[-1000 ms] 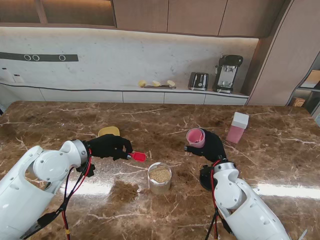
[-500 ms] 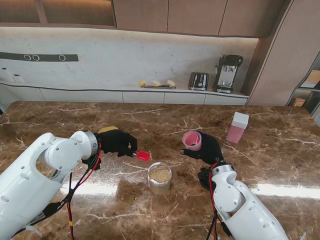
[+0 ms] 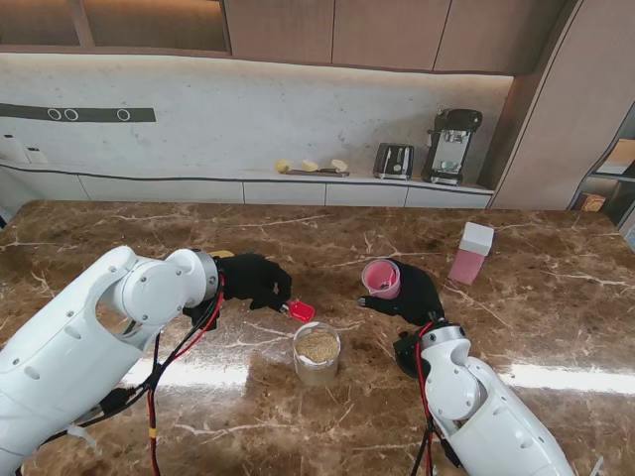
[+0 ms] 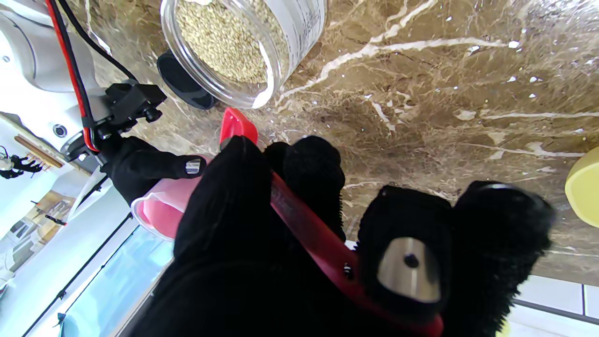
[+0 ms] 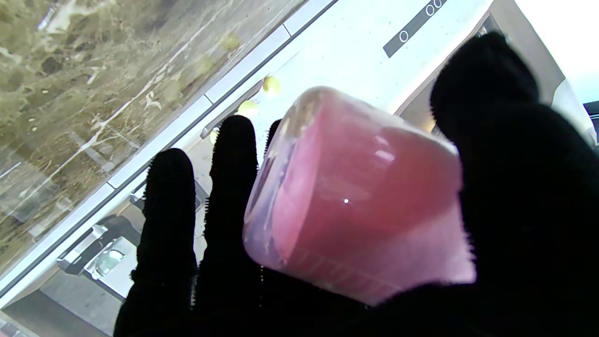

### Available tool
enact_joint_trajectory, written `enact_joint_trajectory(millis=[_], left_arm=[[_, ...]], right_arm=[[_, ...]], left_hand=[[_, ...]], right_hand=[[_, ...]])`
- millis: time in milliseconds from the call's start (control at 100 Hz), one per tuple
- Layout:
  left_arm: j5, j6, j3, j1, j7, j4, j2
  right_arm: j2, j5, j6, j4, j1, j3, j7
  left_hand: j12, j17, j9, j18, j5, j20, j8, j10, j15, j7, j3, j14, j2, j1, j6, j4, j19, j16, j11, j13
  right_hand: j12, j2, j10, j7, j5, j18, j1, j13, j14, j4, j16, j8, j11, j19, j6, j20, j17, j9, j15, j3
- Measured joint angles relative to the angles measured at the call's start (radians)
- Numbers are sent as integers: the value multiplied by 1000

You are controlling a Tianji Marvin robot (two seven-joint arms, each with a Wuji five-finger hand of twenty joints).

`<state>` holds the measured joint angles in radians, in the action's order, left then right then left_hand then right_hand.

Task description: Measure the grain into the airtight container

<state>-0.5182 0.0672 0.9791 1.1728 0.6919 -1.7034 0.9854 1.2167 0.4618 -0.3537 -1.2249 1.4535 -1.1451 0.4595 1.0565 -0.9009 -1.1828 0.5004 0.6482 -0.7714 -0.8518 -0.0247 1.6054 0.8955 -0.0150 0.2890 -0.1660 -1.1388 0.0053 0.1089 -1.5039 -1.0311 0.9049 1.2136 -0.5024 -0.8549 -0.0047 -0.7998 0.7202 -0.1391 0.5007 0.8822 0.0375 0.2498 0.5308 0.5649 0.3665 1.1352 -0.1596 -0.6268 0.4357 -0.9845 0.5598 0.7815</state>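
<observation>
A clear jar filled with tan grain stands uncapped on the marble table, nearer to me than both hands. My left hand is shut on a red measuring scoop, whose bowl hangs just beyond the jar's far rim. My right hand is shut on a pink measuring cup, held off the table and tilted toward the left. A pink container with a white lid stands upright farther right.
A yellow lid lies on the table behind my left hand. A black round lid sits beside the jar. A toaster and coffee machine stand on the back counter.
My left arm has swung right, carrying the red scoop from left of the jar to just beyond its rim. The right hand with the pink cup has barely shifted.
</observation>
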Motion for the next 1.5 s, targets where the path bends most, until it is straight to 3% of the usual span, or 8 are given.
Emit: enact_joint_trajectory(millis=[300, 780, 1500], left_arm=[[-40, 18, -49, -32, 35, -15, -7], [-78, 102, -193, -136, 107, -27, -18], [-114, 168, -323, -207, 104, -29, -21]], right_arm=[[-2, 3, -11, 0, 0, -7, -4], [-4, -5, -31, 0, 0, -11, -14], [-4, -20, -59, -5, 7, -25, -22]], left_hand=[[0, -24, -25, 2, 15, 12, 0, 0, 0, 0, 0, 0, 0, 0, 11, 0, -10, 10, 0, 0], [-8, -42, -33, 2, 25, 40, 4, -1, 11, 0, 0, -6, 0, 0, 15, 0, -28, 23, 0, 0], [-9, -62, -33, 2, 26, 77, 13, -4, 24, 0, 0, -16, 0, 0, 17, 0, -36, 35, 0, 0]], right_hand=[[0, 0, 0, 0, 0, -10, 0, 0, 0, 0, 0, 0, -1, -23, 0, 1, -10, 0, -11, 0], [0, 0, 0, 0, 0, -12, 0, -1, 0, 0, 0, 0, -13, -61, 0, 13, -22, 0, -23, 0], [0, 0, 0, 0, 0, -13, 0, -1, 0, 0, 0, 0, -13, -65, 0, 13, -22, 0, -24, 0]])
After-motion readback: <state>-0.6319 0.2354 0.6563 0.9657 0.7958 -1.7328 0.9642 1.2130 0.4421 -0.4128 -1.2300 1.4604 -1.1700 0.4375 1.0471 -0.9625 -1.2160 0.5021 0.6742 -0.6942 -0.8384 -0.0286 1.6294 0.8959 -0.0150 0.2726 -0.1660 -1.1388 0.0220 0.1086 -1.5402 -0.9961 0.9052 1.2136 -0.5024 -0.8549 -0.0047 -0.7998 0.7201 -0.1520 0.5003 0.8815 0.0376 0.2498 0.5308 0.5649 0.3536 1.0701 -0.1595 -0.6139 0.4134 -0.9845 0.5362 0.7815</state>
